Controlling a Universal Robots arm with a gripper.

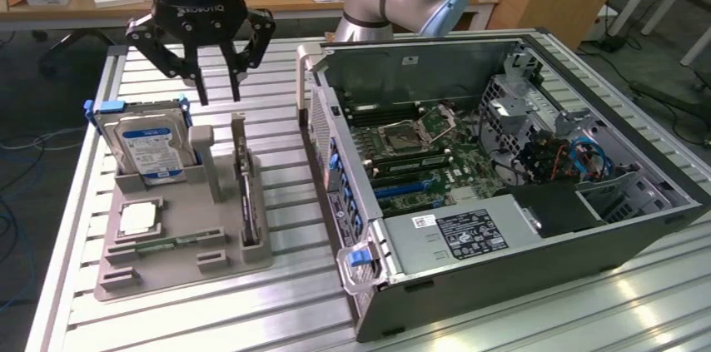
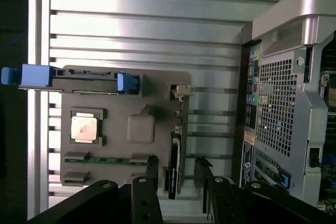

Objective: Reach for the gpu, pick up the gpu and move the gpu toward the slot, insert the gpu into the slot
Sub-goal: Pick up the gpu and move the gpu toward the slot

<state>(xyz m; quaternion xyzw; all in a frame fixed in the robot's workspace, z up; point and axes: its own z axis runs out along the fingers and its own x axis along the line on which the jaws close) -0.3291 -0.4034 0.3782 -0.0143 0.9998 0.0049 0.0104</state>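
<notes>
The gpu (image 1: 242,179) stands on its long edge in a groove of the grey holder tray (image 1: 222,267), its silver bracket end toward the back. My gripper (image 1: 220,96) hangs above the tray's back end, open, with nothing between its fingers and a gap of air down to the card. In the wrist view the gpu (image 2: 176,153) appears edge-on as a thin dark strip, lined up between my two black fingertips (image 2: 152,163). The slot (image 1: 402,190) is a long narrow strip on the green motherboard inside the open computer case (image 1: 522,235).
A silver-blue hard drive (image 1: 150,144) stands upright in the tray beside the gpu. A square CPU (image 1: 138,219) lies flat in the tray, and a memory stick (image 1: 166,245) stands on its long edge there. The case's rear wall (image 2: 278,103) rises close to the tray, on a slatted metal table (image 1: 289,227).
</notes>
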